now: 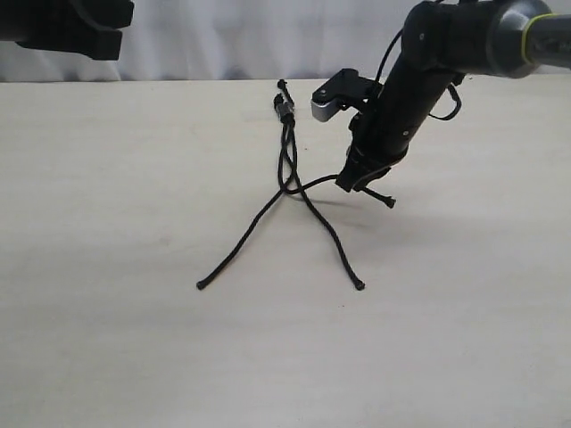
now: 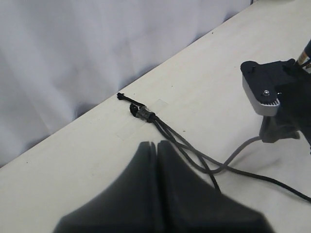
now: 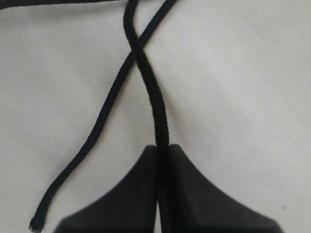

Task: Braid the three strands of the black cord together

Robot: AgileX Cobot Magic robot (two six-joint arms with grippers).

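The black cord (image 1: 285, 147) lies on the table, its knot (image 1: 284, 109) taped down at the far end under clear tape (image 2: 146, 116). From a crossing near the middle, one strand (image 1: 236, 245) runs to the front left and another (image 1: 337, 251) to the front right. The third strand (image 1: 317, 184) bends right into my right gripper (image 1: 361, 181), which is shut on it; its tip (image 1: 393, 203) sticks out beyond the fingers. In the right wrist view that strand (image 3: 154, 102) enters the closed jaws of my right gripper (image 3: 163, 148). My left gripper (image 2: 156, 144) is shut with nothing in it, raised at the far left.
The pale table (image 1: 134, 339) spreads wide around the cord. A white curtain (image 1: 223, 36) hangs behind its far edge. The left arm (image 1: 71, 27) hovers at the top left corner.
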